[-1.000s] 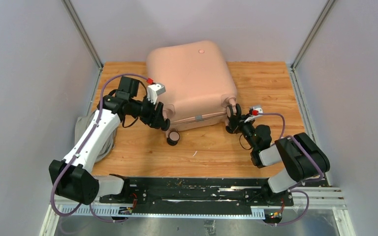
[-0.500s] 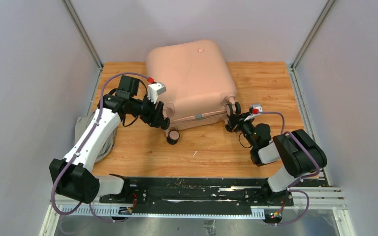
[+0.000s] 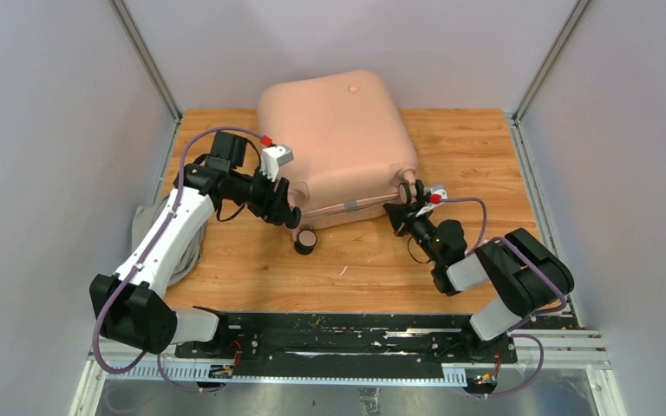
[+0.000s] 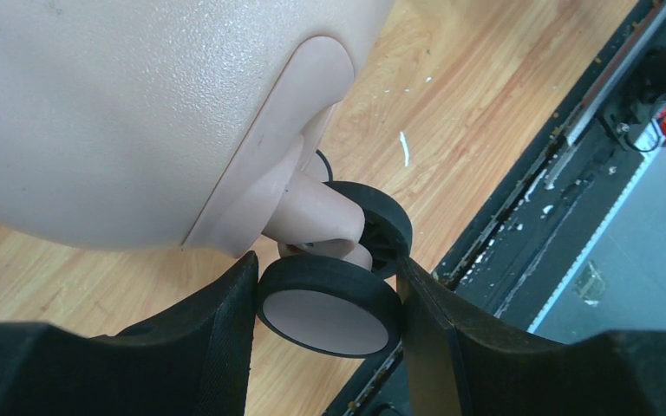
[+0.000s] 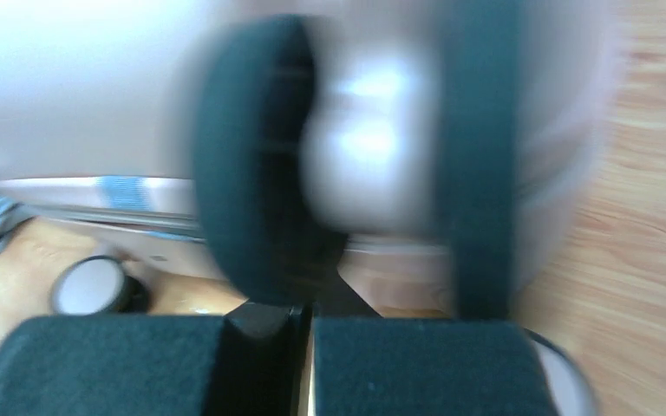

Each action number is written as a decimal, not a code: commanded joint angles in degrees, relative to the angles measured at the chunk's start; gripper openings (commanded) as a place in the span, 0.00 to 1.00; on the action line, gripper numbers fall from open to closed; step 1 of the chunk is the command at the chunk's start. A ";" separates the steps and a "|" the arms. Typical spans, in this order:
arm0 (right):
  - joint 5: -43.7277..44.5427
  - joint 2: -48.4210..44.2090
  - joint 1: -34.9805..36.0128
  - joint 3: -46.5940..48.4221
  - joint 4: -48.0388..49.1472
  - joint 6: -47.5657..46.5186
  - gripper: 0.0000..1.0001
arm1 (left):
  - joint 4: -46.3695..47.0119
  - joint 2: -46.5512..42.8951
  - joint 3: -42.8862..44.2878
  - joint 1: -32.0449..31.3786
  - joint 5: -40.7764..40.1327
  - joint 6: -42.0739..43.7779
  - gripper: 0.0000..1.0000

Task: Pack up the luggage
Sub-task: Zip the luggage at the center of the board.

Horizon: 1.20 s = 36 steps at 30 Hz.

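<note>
The luggage (image 3: 338, 139) is a large pale pink hard-shell suitcase lying closed in the middle of the wooden table. My left gripper (image 3: 295, 224) is at its near-left corner. In the left wrist view the gripper (image 4: 325, 290) is shut on a black-and-pink wheel (image 4: 329, 308), with a pad pressed against each side of it. My right gripper (image 3: 396, 211) is at the near-right corner, just below that corner's wheel (image 3: 408, 186). In the blurred right wrist view the gripper (image 5: 306, 338) is shut on nothing, with the twin wheel (image 5: 256, 173) right in front of it.
A grey cloth bundle (image 3: 143, 227) lies at the table's left edge under my left arm. The table (image 3: 373, 269) is walled by pale panels on three sides. The black base rail (image 3: 338, 334) runs along the near edge.
My right gripper has shut and shifted left, toward the luggage's near edge. The left gripper and the luggage have not moved.
</note>
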 commanded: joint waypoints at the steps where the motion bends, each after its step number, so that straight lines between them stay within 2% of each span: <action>1: 2.87 -0.93 7.97 3.44 5.23 -0.62 0.00 | 4.60 -0.05 4.88 -2.81 13.89 -3.46 0.00; 6: 5.46 0.37 15.76 6.23 5.28 -1.51 0.00 | 4.58 0.00 5.79 -4.54 15.23 -4.55 0.00; 9: 6.02 2.45 16.91 7.68 5.23 -1.34 0.00 | 4.58 -0.21 6.40 -4.60 13.92 -4.61 0.00; 13: 17.55 -2.22 14.70 2.45 5.07 -2.88 0.01 | 4.30 -2.43 8.41 -2.46 12.04 -4.60 0.00; 16: 19.01 -8.00 7.01 -2.13 0.25 3.16 0.26 | 3.86 -3.52 12.05 0.39 10.47 -3.40 0.00; 18: 19.40 -13.83 2.66 -4.71 -7.64 7.74 0.53 | 2.99 -3.82 14.98 2.05 8.81 -2.03 0.00; 19: 19.51 -18.02 1.00 -5.21 -13.77 9.78 0.62 | 2.38 -3.82 16.21 2.63 8.36 -1.35 0.00; 23: 23.06 -39.08 -1.05 -3.32 -46.11 12.32 0.72 | -0.09 -4.21 17.29 3.94 6.93 0.45 0.00; 26: 27.08 -48.16 -1.57 -1.74 -58.40 11.95 0.74 | -2.00 -4.84 14.96 4.02 3.16 2.29 0.00; 27: 27.94 -49.17 -2.03 -1.35 -60.71 12.18 0.75 | -2.54 -4.95 14.22 3.97 1.45 2.73 0.05; 30: 27.26 -47.00 -3.67 0.20 -63.44 13.56 0.75 | -4.26 -5.36 11.96 4.04 -1.90 4.23 0.46; 33: 24.01 -41.38 -4.66 1.60 -61.99 13.38 0.73 | -5.86 -5.87 12.17 3.96 -2.79 6.34 0.80; 35: 20.80 -38.18 -5.07 1.70 -58.91 12.51 0.72 | -7.40 -5.69 14.32 3.95 -2.79 8.35 0.98; 36: 19.45 -36.66 -5.37 1.46 -56.91 12.08 0.72 | -8.29 -5.24 16.20 3.84 -2.60 9.59 1.00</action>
